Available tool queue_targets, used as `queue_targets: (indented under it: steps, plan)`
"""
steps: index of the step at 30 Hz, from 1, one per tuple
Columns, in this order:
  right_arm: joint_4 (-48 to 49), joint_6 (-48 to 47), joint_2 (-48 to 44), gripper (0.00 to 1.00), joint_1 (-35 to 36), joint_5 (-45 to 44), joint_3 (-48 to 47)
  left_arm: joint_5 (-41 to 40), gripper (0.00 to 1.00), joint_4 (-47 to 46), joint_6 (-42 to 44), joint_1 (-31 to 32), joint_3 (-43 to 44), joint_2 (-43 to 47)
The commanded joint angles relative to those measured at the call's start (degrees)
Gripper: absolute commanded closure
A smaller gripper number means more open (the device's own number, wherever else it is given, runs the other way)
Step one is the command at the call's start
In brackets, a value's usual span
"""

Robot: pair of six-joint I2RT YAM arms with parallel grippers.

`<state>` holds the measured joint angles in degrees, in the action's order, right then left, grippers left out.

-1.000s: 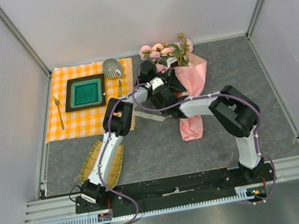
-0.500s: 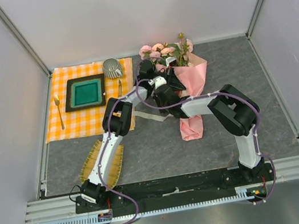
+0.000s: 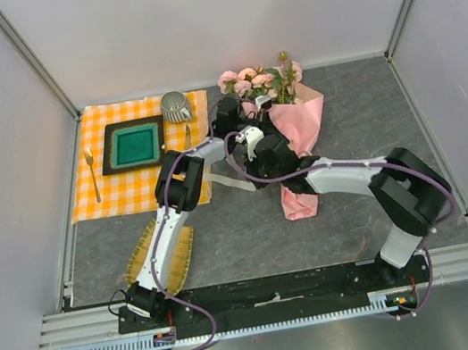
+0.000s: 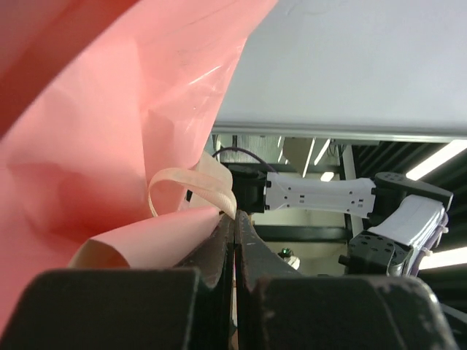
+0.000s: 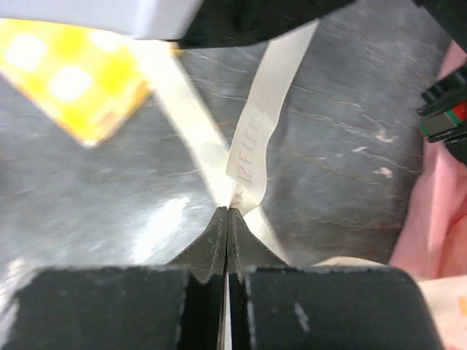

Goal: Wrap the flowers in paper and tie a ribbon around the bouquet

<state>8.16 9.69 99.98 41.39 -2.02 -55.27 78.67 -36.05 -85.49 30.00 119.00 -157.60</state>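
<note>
The bouquet (image 3: 302, 122) is laid on the grey table (image 3: 245, 236), with the flowers (image 3: 255, 79) at its far end and the paper (image 4: 109, 146) wrapped round the stems. The left gripper (image 4: 233, 219) is pressed shut at the bouquet's left edge — a loop of the ribbon (image 4: 191, 182) is pinched at its tips, beside a paper fold. The right gripper (image 5: 228, 211) is clamped fully closed on one strand of ribbon, just left of the bouquet.
</note>
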Motion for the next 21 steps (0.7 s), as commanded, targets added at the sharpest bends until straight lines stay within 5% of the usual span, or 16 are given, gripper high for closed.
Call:
queue_targets:
  steps: [1, 9, 17, 21]
  plan:
    - [2.91, 5.06, -9.71, 1.00, 0.10, 13.62, 5.77, -3.96, 0.98, 9.14, 11.89, 0.32, -3.94, 9.22]
    - [1.69, 24.38, -24.99, 1.00, -2.00, 13.27, 18.07, -15.12, 0.98, 19.08, 22.03, 1.90, -16.23, 18.81]
    - [-17.63, 39.61, -49.68, 1.00, -14.48, 8.98, 23.98, -29.53, 0.99, 30.34, 29.77, 2.08, -24.42, 26.55]
    - [-31.96, 39.10, -51.21, 1.00, -18.79, 2.04, 20.39, -31.56, 0.98, 30.34, 29.77, 2.34, -27.76, 28.48]
